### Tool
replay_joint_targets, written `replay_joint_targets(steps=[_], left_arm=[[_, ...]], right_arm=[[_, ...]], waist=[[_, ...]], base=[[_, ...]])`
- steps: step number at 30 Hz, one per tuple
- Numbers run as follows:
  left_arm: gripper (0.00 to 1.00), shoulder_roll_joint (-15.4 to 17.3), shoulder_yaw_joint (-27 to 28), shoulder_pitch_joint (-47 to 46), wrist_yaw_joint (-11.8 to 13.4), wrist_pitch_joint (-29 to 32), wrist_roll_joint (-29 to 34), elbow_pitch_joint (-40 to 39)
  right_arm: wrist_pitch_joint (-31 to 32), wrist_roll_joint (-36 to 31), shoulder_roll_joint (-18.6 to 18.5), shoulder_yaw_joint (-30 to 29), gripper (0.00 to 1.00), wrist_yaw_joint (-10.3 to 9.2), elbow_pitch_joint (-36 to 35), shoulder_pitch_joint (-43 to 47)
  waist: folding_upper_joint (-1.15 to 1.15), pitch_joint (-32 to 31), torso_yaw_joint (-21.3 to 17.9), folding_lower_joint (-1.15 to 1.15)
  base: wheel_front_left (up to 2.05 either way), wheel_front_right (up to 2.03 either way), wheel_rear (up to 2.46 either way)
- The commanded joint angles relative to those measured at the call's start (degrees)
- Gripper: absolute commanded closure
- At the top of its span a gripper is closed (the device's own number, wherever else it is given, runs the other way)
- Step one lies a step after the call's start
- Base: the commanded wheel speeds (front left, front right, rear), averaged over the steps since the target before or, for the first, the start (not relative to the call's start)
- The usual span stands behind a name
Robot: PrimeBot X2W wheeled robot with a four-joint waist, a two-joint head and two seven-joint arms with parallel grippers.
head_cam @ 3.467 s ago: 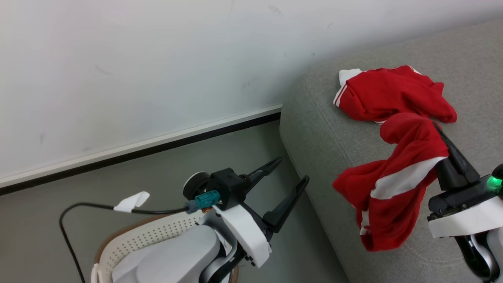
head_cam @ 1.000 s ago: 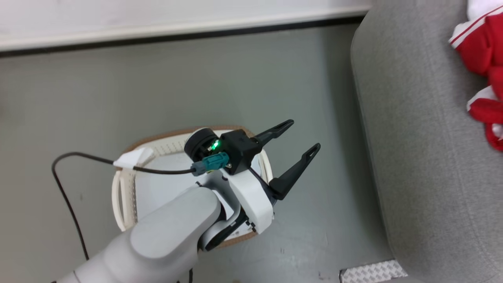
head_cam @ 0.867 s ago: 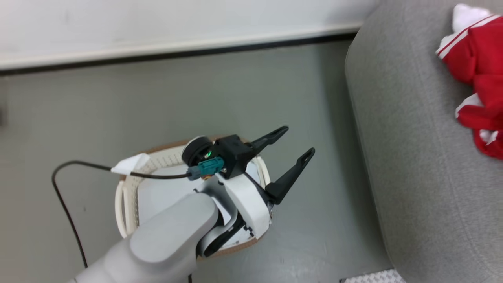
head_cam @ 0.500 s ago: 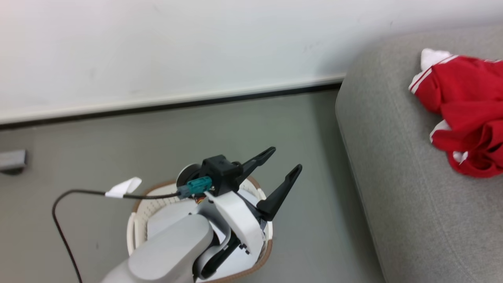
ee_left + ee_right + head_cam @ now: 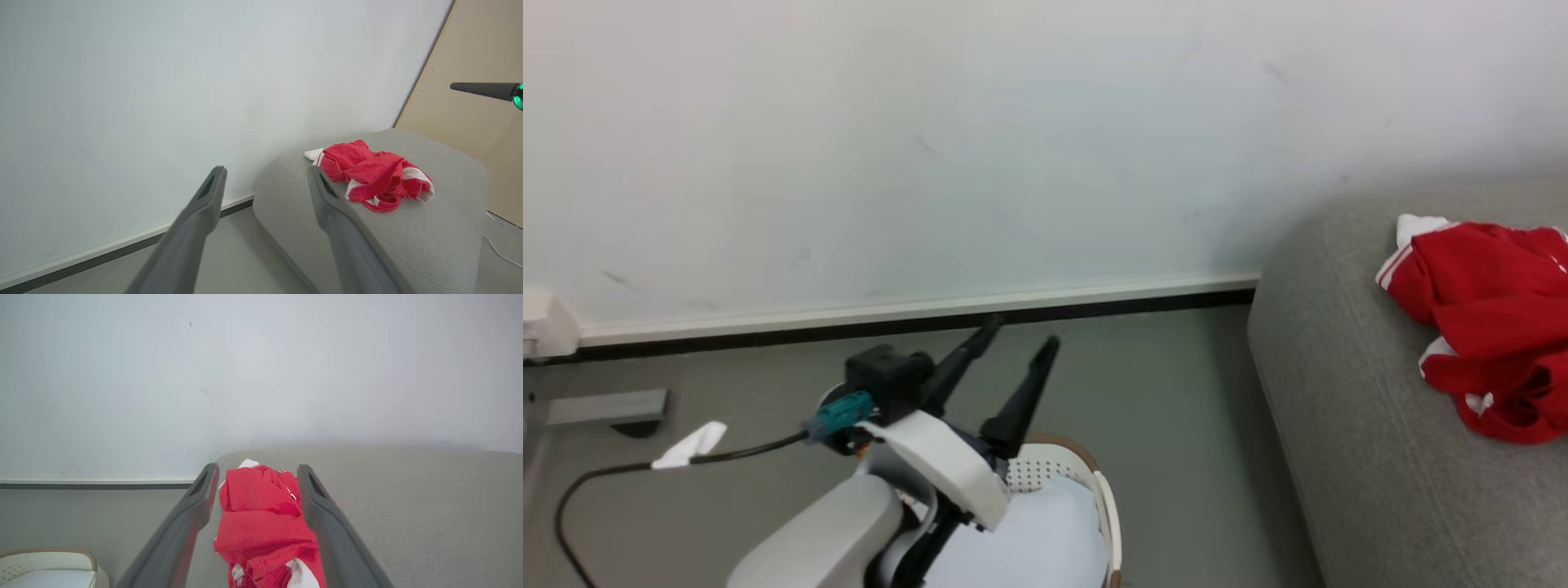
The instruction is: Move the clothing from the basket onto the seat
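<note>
The red-and-white clothing (image 5: pixel 1486 327) lies in a crumpled heap on the grey seat (image 5: pixel 1380 490), near its rounded end by the wall (image 5: pixel 931 122). The heap's long axis runs from a white-trimmed tip, pointing toward the wall, back across the cushion. In the right wrist view that axis lines up with the fingers, and a white patch shows at the near end.

The seat is a broad, light grey upholstered piece standing on a grey-green floor (image 5: pixel 1176 392). A white skirting board (image 5: pixel 931 306) with a dark strip under it runs along the foot of the plain pale wall. A tan panel (image 5: pixel 482 49) stands behind the seat in the left wrist view.

The cream basket (image 5: pixel 1107 506) with its brown rim sits on the floor beside the seat, well apart from the clothing. A pale bluish sheet (image 5: pixel 1045 539) lies flat inside it.

The left pincer (image 5: pixel 1021 333) is raised above the basket, its 2 dark fingers spread wide and angled up toward the wall, grasping nothing. A black cable (image 5: pixel 605 474) trails from its wrist.

The right pincer (image 5: pixel 257 468) is also released, with its fingers apart. It frames the clothing from behind in its own view. In the left wrist view 1 of its fingers hangs in the air, clear of the heap.
</note>
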Motion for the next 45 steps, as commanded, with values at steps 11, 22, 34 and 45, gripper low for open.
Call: replay_joint_targets(steps=[11, 22, 34, 45], left_arm=[[0.00, 3.8, 15.1, 10.1, 4.7, -0.2, 0.9, -3.8], [0.00, 1.3, 32.2, 23.5, 4.2, -0.2, 6.0, -4.2], [0.00, -7.1, 43.2, 33.5, 1.0, -0.2, 19.6, -3.3], [0.00, -13.6, 49.0, 37.8, -3.8, -0.2, 31.0, -5.8]], right_arm=[[-14.2, -8.5, 10.6, -3.2, 0.00, -0.13, -2.7, 8.4], [-23.1, -13.7, 20.5, -8.5, 0.00, -0.13, -6.6, 22.0], [-31.5, -23.0, 29.4, -15.7, 0.00, -0.13, -6.6, 33.1], [-33.9, -30.4, 37.1, -18.4, 0.00, -0.13, -7.3, 38.3]], waist=[[0.00, -3.7, 6.1, 0.02], [0.00, -5.1, 8.8, 0.02], [0.00, -5.5, 8.4, 0.02], [0.00, -5.8, 7.5, 0.02]], base=[[0.00, 0.00, 0.00], [0.00, 0.00, 0.00], [0.00, 0.00, 0.00], [0.00, 0.00, 0.00]])
